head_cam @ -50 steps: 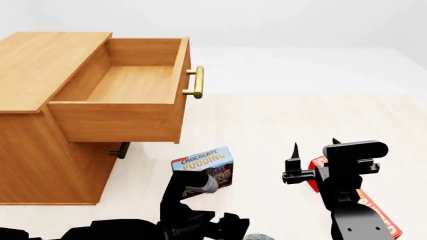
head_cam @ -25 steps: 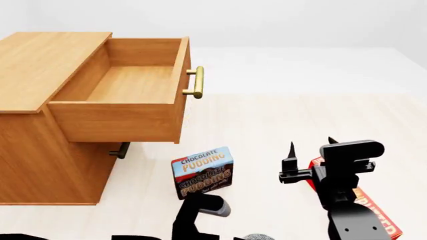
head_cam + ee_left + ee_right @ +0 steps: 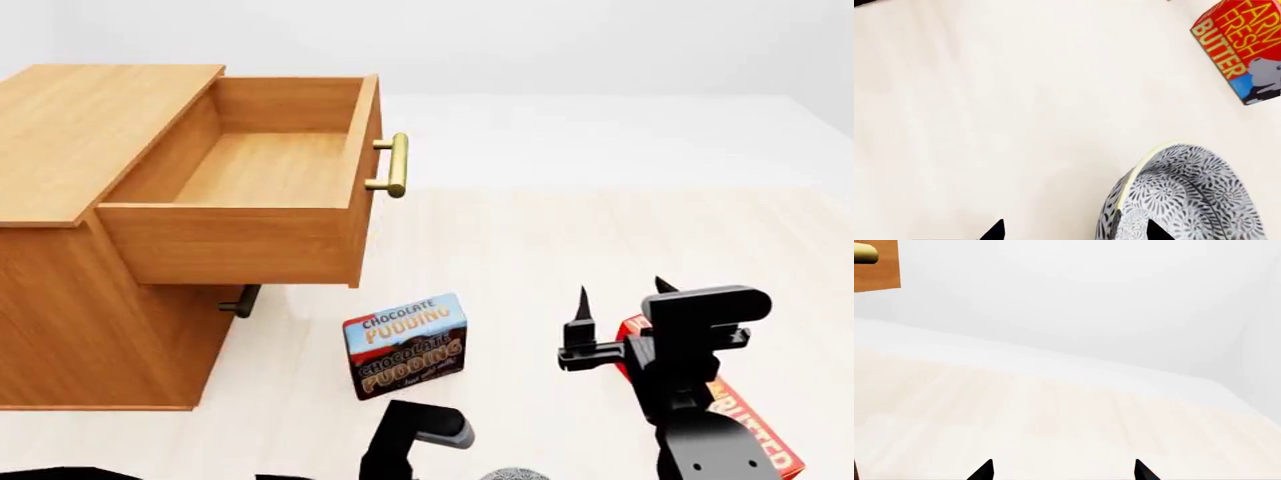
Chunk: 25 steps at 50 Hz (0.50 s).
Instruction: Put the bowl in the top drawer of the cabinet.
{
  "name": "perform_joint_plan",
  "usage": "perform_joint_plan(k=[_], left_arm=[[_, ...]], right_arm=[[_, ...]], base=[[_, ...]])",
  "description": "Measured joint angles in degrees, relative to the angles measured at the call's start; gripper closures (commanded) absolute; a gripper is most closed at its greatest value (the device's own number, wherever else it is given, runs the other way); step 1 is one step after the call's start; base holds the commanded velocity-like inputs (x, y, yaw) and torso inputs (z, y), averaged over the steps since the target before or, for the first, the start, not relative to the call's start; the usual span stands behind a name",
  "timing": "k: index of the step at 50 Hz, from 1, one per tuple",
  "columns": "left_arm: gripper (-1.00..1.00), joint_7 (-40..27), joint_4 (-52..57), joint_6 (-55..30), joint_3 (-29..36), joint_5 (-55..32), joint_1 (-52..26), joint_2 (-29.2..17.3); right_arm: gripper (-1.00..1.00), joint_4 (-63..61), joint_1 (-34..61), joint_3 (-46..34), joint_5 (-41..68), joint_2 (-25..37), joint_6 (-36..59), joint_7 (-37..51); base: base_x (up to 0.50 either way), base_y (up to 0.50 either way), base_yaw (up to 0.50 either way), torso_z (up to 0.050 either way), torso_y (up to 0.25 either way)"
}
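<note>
Left end effector [image 3: 1071,231] spread, one tip over bowl [image 3: 1187,197] | right end effector [image 3: 622,292] spread, empty

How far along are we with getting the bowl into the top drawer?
Done: the top drawer of the cabinet stands pulled out and empty. In hand: the left wrist view shows the left hand open beside the bowl, one fingertip over its rim, nothing gripped. The right hand is open and idle. Left: grasp, lift, place in drawer.
</note>
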Motion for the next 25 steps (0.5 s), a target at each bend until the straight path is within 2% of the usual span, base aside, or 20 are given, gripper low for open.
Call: perform_joint_plan(k=[15,16,18,20,25], left_arm=[[-1.0,-8.3,0.6,-1.2,0.8,3.5,-0.4,2.6],[1.0,-8.9,0.8,-1.2,0.9,4.0,-0.3,2.8],[1.0,-10.3,3.8,-1.3,1.1,4.6,-0.6,2.3],[1.0,-8.9,2.0,-1.4,1.9,4.8,0.5,3.5],[1.0,-10.5,2.1,-1.3,2.1,6.3,0.8,3.7]], right_arm=[[-1.0,0.1,-0.2,-0.1,0.6,0.1,-0.5,0.2],[-1.0,0.1,-0.2,-0.1,0.6,0.1,-0.5,0.2],[-1.0,0.2,-0.2,-0.2,0.6,0.1,-0.6,0.3],[-1.0,0.1,-0.2,-0.2,0.7,0.0,-0.5,0.3],[-1.0,0.0,-0.4,-0.3,0.9,0.1,-0.6,0.4]], base=[[0.01,-0.01,-0.01,0.0,0.0],[0.0,-0.01,-0.01,0.0,0.0],[0.01,-0.01,-0.01,0.0,0.0],[0.0,0.0,0.0,0.0,0.0],[0.01,-0.01,-0.01,0.0,0.0]])
